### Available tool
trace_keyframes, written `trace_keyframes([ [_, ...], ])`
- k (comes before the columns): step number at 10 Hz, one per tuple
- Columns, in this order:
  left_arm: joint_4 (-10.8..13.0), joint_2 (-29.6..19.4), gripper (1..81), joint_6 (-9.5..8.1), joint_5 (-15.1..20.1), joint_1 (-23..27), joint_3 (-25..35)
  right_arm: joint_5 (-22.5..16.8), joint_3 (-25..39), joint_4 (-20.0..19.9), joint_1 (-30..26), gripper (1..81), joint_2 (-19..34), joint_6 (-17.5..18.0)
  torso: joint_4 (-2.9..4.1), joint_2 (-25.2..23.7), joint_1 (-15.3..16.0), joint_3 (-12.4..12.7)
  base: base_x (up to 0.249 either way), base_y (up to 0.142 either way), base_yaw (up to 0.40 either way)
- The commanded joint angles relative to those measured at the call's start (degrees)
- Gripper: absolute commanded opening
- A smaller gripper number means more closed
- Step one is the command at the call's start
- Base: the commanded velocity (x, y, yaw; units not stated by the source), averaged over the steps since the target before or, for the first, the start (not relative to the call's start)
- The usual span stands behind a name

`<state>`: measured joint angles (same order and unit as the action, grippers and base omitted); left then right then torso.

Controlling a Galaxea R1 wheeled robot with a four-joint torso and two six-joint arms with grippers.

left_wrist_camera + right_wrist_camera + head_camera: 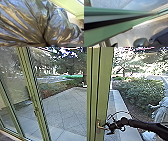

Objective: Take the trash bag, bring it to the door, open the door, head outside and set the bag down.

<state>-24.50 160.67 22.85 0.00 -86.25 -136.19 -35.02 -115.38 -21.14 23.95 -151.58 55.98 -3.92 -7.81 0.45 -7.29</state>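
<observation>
The door's green upright (103,84) crosses the head view right of centre, with a metal door handle (98,126) low on it. My right gripper (109,127) reaches in from the right and is at the handle; whether it touches cannot be told. In the right wrist view the green door frame (106,33) runs slantwise, close to the camera. The dark, shiny trash bag (25,25) is large in the left wrist view, its folds drawn together low down, where my left gripper is shut on it.
Glass panels with green frames (31,84) stand on the left. Beyond the glass lies a paved yard (67,107), with bushes (140,88) at its right. A pale figure-like shape (161,109) is at the right edge; person or reflection, I cannot tell.
</observation>
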Motion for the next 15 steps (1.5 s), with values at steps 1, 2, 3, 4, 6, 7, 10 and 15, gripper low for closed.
trace_keyframes([
  [1,-1.16,-0.70,1.0,0.27,3.87,2.97,0.05,-2.42,-5.10,-1.01,-9.05,81.1,-4.11,0.53,0.00,0.00,0.00,0.00,0.000,0.000,0.000],
  [2,-1.25,-0.70,1.0,0.27,3.87,2.88,-0.12,-6.40,-9.19,0.55,-8.87,81.1,-6.72,0.53,-0.02,0.00,0.00,0.00,0.000,0.000,0.000],
  [3,-1.25,-0.70,1.0,0.27,3.87,2.96,-0.13,-7.95,-11.87,1.54,-7.55,81.1,-8.59,0.45,-0.02,0.00,-0.02,0.02,0.000,0.000,0.000],
  [4,-1.25,-0.61,1.0,0.27,3.87,2.88,-0.13,-7.43,-12.66,1.71,-4.84,81.1,-9.47,0.36,-0.05,-0.02,-0.07,0.02,0.000,0.000,0.000],
  [6,-1.16,-0.61,1.0,0.27,3.96,2.88,-0.13,-5.85,-14.25,3.81,-1.33,81.1,-11.13,-0.08,-0.05,-0.07,-0.18,0.07,0.000,0.000,0.000],
  [7,-1.07,-0.61,1.0,0.27,3.96,2.88,-0.13,-5.67,-14.33,4.61,0.35,81.1,-11.49,-0.26,-0.07,-0.09,-0.20,0.09,0.000,0.000,0.000],
  [10,-1.07,-0.79,1.0,0.27,3.96,2.88,-0.13,-2.24,-12.84,10.24,5.54,81.1,-12.28,-0.26,-0.07,-0.09,-0.20,0.09,0.000,0.000,0.000],
  [15,-0.99,-0.79,1.0,0.27,4.04,2.35,-0.22,2.33,-12.40,12.00,6.25,81.1,-12.99,-0.26,-0.07,-0.09,-0.20,0.11,0.000,0.000,0.000],
])
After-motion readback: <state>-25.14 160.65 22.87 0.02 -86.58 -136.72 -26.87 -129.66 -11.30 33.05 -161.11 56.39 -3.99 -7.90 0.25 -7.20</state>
